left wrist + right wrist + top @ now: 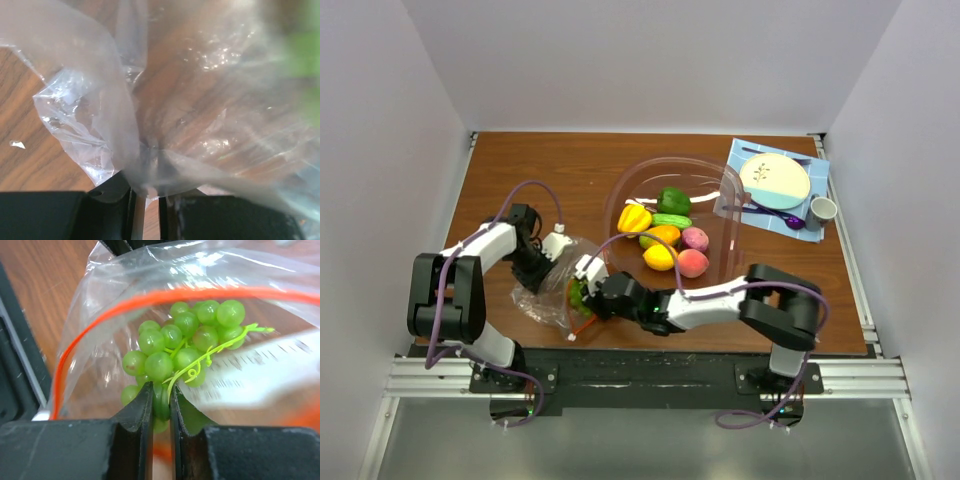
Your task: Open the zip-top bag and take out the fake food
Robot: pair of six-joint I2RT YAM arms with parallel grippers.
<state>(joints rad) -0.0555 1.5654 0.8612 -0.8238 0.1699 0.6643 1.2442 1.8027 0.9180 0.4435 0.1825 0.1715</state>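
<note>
At the near edge of the worktop, inside the mouth of the zip-top bag, my right hand has its two fingers set a narrow slot apart, pinching one low grape of the green grapes. The rest of the bunch, with its curly pale-green stem, lies just beyond the fingertips. The bag's orange-red zip strip arches open over and around the bunch.

My left hand, just to the left, has its fingers pressed nearly together on a gathered fold of the same bag; clear, crinkled plastic fans out from the pinch and fills most of that wrist view. From above, the bag lies on the wood between the two hands, in front of the arm bases, with the grapes showing green through it.

Beyond the bag, near mid-worktop, a large clear pinkish bowl holds a yellow pepper, a green pepper, a cucumber, an orange mango, a lemon and a pink peach, bunched close together. At the far right corner, a blue mat carries a pale plate, a grey cup and a purple spoon.
</note>
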